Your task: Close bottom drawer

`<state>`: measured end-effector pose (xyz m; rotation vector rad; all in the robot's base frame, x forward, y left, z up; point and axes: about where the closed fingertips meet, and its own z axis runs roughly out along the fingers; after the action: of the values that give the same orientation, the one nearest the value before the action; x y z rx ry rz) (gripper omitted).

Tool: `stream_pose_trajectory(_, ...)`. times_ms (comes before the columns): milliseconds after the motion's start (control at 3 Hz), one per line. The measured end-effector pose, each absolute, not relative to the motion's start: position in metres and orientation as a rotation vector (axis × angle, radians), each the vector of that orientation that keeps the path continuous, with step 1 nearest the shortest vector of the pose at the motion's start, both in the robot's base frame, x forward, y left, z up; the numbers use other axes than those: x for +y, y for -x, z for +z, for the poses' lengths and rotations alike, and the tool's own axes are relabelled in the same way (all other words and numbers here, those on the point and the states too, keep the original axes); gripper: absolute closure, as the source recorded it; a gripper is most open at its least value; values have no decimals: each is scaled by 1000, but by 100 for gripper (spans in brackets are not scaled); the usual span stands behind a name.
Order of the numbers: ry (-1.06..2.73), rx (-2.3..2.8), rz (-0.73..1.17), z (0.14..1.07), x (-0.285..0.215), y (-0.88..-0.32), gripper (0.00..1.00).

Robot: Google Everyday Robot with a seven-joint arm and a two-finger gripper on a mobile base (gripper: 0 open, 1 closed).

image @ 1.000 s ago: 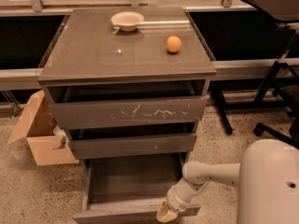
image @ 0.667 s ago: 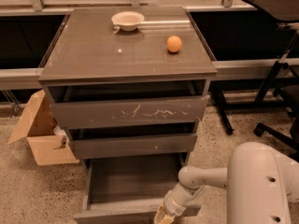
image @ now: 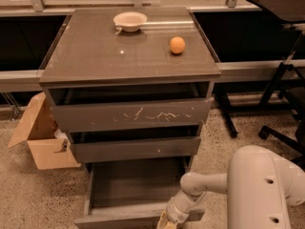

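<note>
**Status.** The bottom drawer [image: 136, 187] is open. It is pulled well out from under the middle drawer [image: 136, 149], and its shallow grey tray is exposed and appears empty. Its front panel lies along the lower edge of the view, partly cut off. The middle drawer and the scratched top drawer [image: 131, 114] sit far less extended.

**Gripper.** The gripper [image: 167, 221] is at the front panel of the bottom drawer, right of its centre and at the very bottom of the view. It appears to touch the top edge of the panel. The state of the jaws cannot be told, because the frame edge cuts them off. The arm [image: 205, 185] reaches in from the lower right.

**Change.** Over the last second the gripper has moved leftward along the panel and slightly lower. The arm's large white link has moved leftward with it. The drawer shows no clear inward travel and is extended about as far as before.

**Meaning for the task.** The closing push has probably not yet begun. The arm is judged to be settling its contact point nearer the panel's centre. A push from there should drive the drawer straight back. A push from far off centre could skew it in its runners.

**Not involved.** A bowl [image: 130, 20] and an orange [image: 177, 45] rest apart on the cabinet's surface [image: 95, 56]. A cardboard box [image: 40, 142] stands on the floor to the left.
</note>
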<state>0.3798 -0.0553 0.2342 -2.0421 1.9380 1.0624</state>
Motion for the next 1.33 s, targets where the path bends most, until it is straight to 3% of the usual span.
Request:
stream_pose_trajectory(333,2068,1963,1048,214,-56,-374,100)
stream_pose_trajectory(667,2074,2002,1020,202,-55,-375,85)
stream_pose_trajectory(1333,2078,2051,994,184,-61,-383,39)
